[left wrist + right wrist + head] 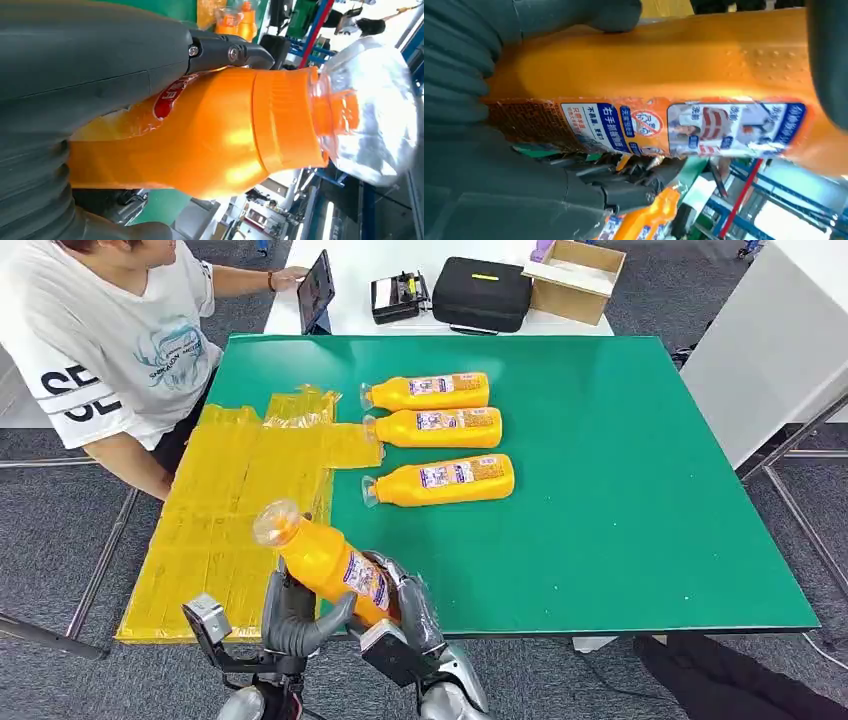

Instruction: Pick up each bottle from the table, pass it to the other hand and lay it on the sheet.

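At the far left a person (pixel 110 350) in a white printed T-shirt sits beside the green table (pixel 640 530), one hand on a tablet (pixel 315 290). Next comes the yellow sheet (pixel 225 510), spread over the table's left side and hanging past its near edge. Over the sheet's near right corner both robot hands meet on one orange bottle (pixel 325 562), tilted with its clear cap pointing up and away. The left hand (pixel 295 615) is open around the upper body from the left, and the right hand (pixel 412 605) clasps the base end from the right. Further right, three more orange bottles (pixel 440 425) lie on their sides in a row on the green surface, caps toward the sheet.
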Motion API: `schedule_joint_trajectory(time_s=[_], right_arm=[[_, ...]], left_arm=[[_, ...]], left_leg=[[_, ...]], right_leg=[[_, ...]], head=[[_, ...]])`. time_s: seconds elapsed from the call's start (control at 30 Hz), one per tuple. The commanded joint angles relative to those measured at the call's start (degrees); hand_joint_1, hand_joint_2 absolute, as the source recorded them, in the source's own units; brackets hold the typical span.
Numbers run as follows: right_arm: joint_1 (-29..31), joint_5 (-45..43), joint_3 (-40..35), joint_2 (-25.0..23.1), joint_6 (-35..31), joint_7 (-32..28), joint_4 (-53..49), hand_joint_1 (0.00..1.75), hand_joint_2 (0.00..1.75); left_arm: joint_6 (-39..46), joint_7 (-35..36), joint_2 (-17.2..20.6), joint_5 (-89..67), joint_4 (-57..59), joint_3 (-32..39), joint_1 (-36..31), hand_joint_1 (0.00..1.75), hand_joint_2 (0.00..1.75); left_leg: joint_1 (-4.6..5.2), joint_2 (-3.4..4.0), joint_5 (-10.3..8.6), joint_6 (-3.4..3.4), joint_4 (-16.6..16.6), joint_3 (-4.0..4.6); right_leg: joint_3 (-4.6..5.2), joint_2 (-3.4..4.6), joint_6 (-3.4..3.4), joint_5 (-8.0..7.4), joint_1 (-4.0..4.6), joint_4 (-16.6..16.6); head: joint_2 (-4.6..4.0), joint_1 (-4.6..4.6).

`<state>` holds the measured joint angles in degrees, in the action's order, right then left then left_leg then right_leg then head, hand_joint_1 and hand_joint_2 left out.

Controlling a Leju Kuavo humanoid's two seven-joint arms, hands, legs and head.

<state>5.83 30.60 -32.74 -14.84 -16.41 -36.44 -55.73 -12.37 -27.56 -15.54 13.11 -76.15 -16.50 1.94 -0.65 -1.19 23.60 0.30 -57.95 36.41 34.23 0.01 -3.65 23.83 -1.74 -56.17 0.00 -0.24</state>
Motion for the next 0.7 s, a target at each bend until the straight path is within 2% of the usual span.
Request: schedule_joint_trajectory(time_s=[0.03, 0.07, 0.2, 0.27, 0.33, 0.37, 0.4, 0.53, 0.7], right_arm=[[3.44, 1.28, -3.76, -0.28, 0.6, 0.85, 6.66, 1.75, 1.75], [3.44, 1.28, -3.76, -0.28, 0.6, 0.85, 6.66, 1.75, 1.75], [3.44, 1.28, -3.76, -0.28, 0.6, 0.85, 6.66, 1.75, 1.75], [3.44, 1.28, -3.76, -0.28, 0.6, 0.85, 6.66, 1.75, 1.75], [3.44, 1.28, -3.76, -0.28, 0.6, 0.85, 6.66, 1.75, 1.75], [3.44, 1.28, -3.76, -0.28, 0.6, 0.85, 6.66, 1.75, 1.75], [3.25, 1.75, -4.59, -0.23, 1.09, 0.71, 6.99, 1.75, 1.75], [3.81, 3.61, -7.55, -0.7, 1.89, 0.47, 8.88, 1.75, 1.75], [4.59, 4.34, -9.46, -0.64, 2.66, 0.8, 10.96, 1.75, 1.75]], left_arm=[[-0.67, 0.56, 2.18, -0.52, 3.92, -2.38, -1.29, 0.0, 1.75], [-0.67, 0.56, 2.18, -0.52, 3.92, -2.38, -1.29, 0.0, 1.75], [-0.67, 0.56, 2.18, -0.52, 3.92, -2.38, -1.29, 0.0, 1.75], [-0.67, 0.56, 2.18, -0.52, 3.92, -2.38, -1.29, 0.0, 1.75], [-0.67, 0.56, 2.18, -0.52, 3.92, -2.38, -1.29, 0.0, 1.75], [-0.67, 0.56, 2.18, -0.52, 3.92, -2.38, -1.29, 0.0, 1.75], [-0.82, 0.7, 2.29, -0.81, 4.34, -2.49, -1.31, 0.0, 1.75], [-0.48, 0.76, 2.13, -1.44, 6.73, -1.98, -2.28, 0.0, 1.75], [-0.32, 0.7, 1.68, -1.86, 8.34, -1.05, -3.07, 0.0, 1.75]], left_leg=[[-0.07, 0.26, 0.21, 0.01, 0.05, -0.53], [-0.01, 0.14, 0.09, 0.01, 0.06, -0.27], [-0.02, 0.09, 0.04, 0.01, 0.05, -0.15], [-0.09, 0.21, 0.19, 0.01, 0.04, -0.51], [0.0, 0.09, 0.03, 0.01, 0.05, -0.12], [-0.07, 0.24, 0.18, 0.0, 0.04, -0.47], [-0.02, 0.08, 0.05, 0.0, 0.05, -0.2], [-0.03, 0.18, 0.13, 0.0, 0.08, -0.38], [-0.01, 0.09, 0.04, 0.01, 0.06, -0.18]], right_leg=[[-0.52, 0.12, 0.29, 0.12, 0.14, 0.13], [-0.26, 0.06, 0.16, 0.05, 0.04, 0.08], [-0.14, 0.04, 0.11, 0.02, 0.02, 0.07], [-0.52, 0.07, 0.31, 0.13, 0.13, 0.12], [-0.11, 0.04, 0.1, 0.01, 0.0, 0.06], [-0.46, 0.12, 0.29, 0.11, 0.11, 0.11], [-0.2, 0.02, 0.14, 0.04, 0.03, 0.07], [-0.37, 0.08, 0.22, 0.08, 0.07, 0.11], [-0.16, 0.03, 0.12, 0.03, 0.02, 0.06]], head=[[0.0, 0.0], [0.0, 0.0], [0.0, 0.0], [0.0, 0.0], [0.0, 0.0], [0.0, 0.0], [0.0, 0.0], [0.0, 0.0], [0.0, 0.0]])
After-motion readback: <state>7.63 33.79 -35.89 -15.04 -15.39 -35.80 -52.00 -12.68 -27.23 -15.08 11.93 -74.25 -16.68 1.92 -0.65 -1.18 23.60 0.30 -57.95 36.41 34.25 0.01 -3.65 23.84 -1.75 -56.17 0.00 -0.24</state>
